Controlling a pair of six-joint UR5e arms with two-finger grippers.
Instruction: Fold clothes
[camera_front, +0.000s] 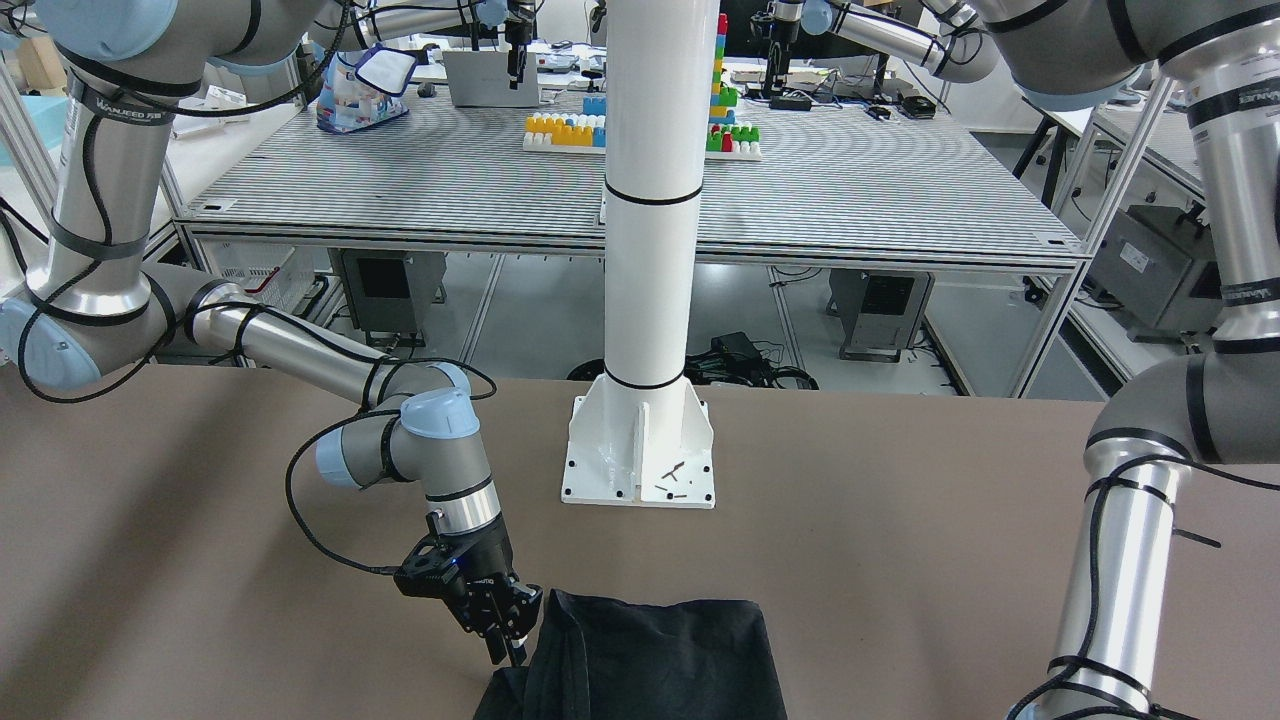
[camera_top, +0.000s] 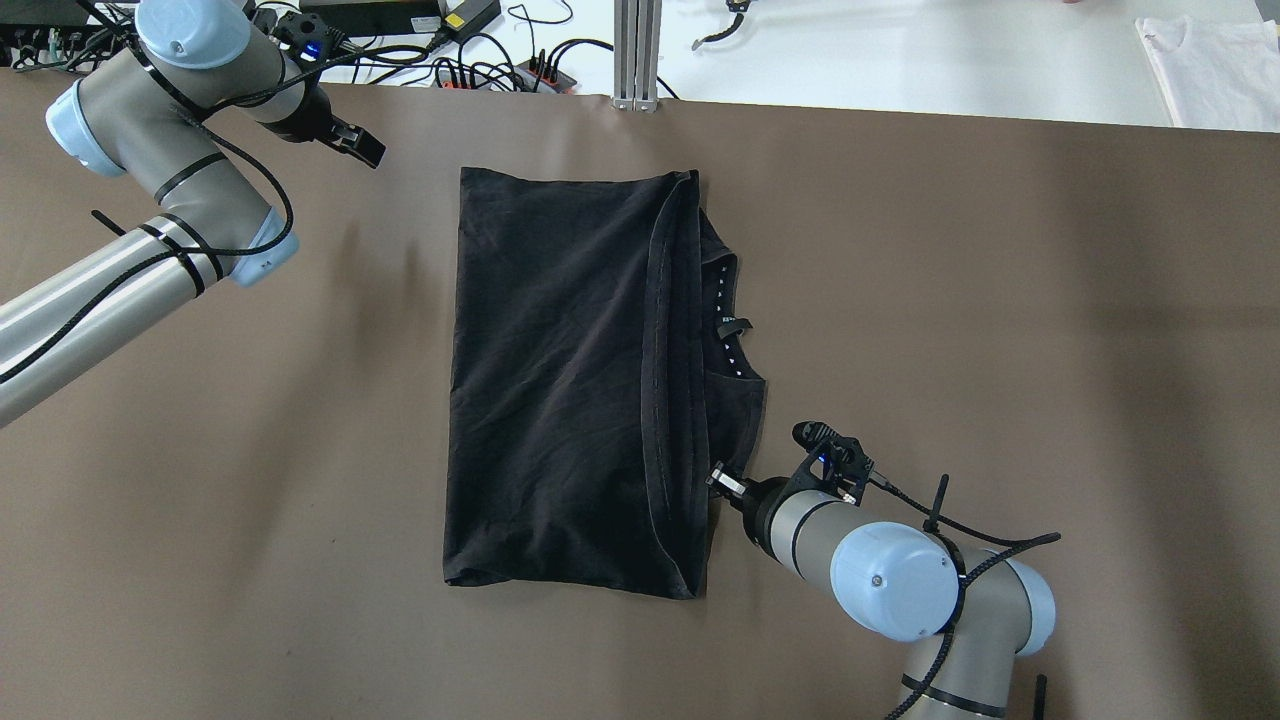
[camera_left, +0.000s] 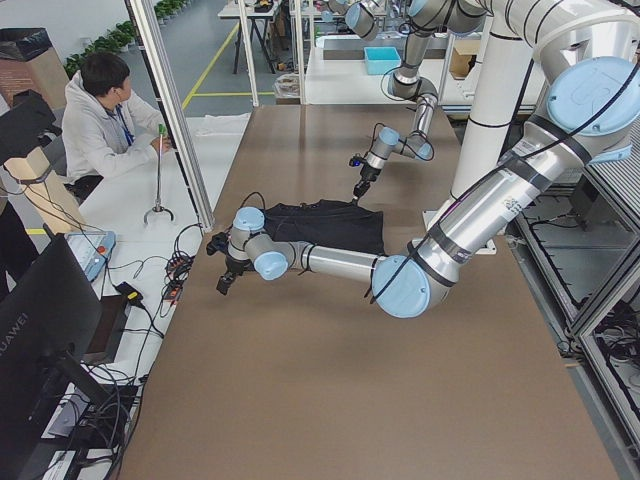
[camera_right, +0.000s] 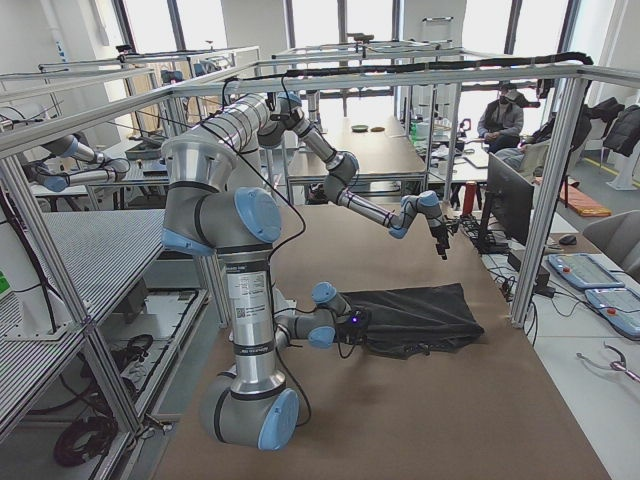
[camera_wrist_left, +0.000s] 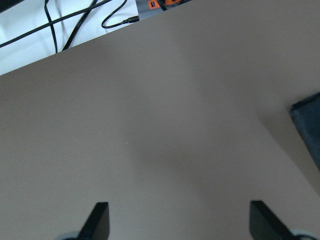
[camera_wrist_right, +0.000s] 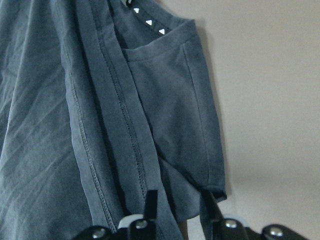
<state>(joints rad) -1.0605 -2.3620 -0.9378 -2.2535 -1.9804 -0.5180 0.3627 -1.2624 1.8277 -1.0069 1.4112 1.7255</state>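
**Left wrist view: jaws wide over bare table**

My two fingertips (camera_wrist_left: 97, 220) show as dark stubs at the bottom edge, one lower left, one lower right, set wide apart with nothing between them. My gripper (camera_wrist_left: 180, 222) hangs over the brown table (camera_wrist_left: 150, 130). A dark corner of the clothes (camera_wrist_left: 309, 125) enters at the right edge. Black cables (camera_wrist_left: 75, 22) lie on a white surface (camera_wrist_left: 25, 52) at the upper left.

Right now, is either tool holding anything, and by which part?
The right tool hovers over the shirt's right edge, by the folded hem, holding nothing. The left tool is open over bare table, holding nothing.
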